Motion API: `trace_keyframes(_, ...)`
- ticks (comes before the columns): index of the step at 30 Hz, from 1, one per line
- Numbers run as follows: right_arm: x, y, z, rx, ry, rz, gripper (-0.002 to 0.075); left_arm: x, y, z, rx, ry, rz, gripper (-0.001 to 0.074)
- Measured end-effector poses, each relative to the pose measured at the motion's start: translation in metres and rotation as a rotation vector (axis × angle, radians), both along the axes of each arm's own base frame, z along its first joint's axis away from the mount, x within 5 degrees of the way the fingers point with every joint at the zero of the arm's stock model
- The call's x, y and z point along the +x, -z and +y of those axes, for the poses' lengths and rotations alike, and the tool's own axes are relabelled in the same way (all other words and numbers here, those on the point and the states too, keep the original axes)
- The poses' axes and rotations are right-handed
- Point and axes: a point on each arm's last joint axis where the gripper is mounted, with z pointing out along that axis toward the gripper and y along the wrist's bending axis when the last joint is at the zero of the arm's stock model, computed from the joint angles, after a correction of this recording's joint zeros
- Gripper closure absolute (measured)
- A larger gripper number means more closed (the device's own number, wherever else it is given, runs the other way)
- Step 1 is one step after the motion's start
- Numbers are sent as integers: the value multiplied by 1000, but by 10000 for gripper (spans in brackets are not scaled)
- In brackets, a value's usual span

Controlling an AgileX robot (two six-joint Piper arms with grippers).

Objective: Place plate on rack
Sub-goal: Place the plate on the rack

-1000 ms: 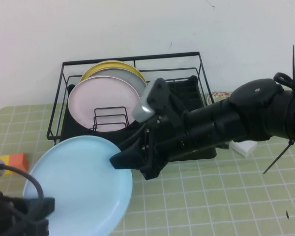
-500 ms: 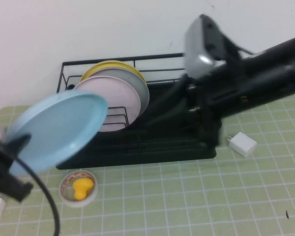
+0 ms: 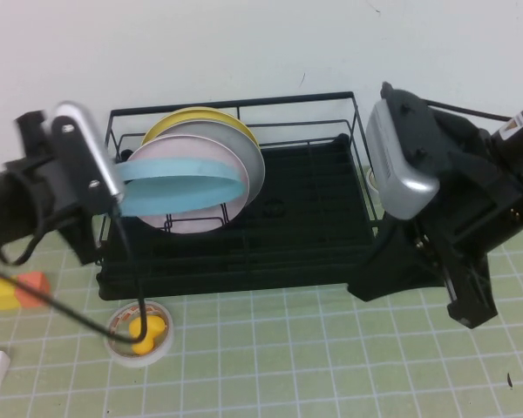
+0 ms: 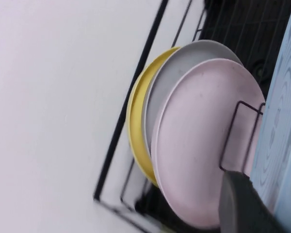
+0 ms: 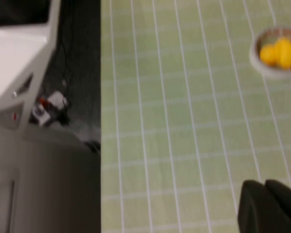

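Covering table: green checked mat (image 3: pixel 331 348).

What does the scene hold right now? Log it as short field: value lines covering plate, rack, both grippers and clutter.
plate: light blue plate, held nearly edge-on over the rack's left part, in front of the pink plate
rack: black wire rack; yellow, grey and pink plates stand in it
left gripper: left gripper, at rack's left end, shut on the plate's rim
right gripper: right gripper, right of the rack, above the mat, holding nothing
clutter: small dish with yellow item
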Motion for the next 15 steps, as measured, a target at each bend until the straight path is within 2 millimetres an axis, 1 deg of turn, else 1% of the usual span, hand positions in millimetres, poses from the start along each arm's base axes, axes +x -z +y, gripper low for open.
trace_keyframes(5, 2, 4, -5, -70, 28, -3, 721, 36, 9, -7, 21, 58, -12, 629)
trace_keyframes(9, 4, 5, -6, -83, 44, -14, 722, 62, 25, -11, 27, 68, 15, 629)
trace_keyframes(12, 5, 5, -6, -82, 51, -21, 722, 77, 34, -13, 24, 74, 28, 629)
trace_keyframes(15, 5, 5, -7, -90, 53, -29, 722, 86, 42, -15, 15, 90, 37, 629)
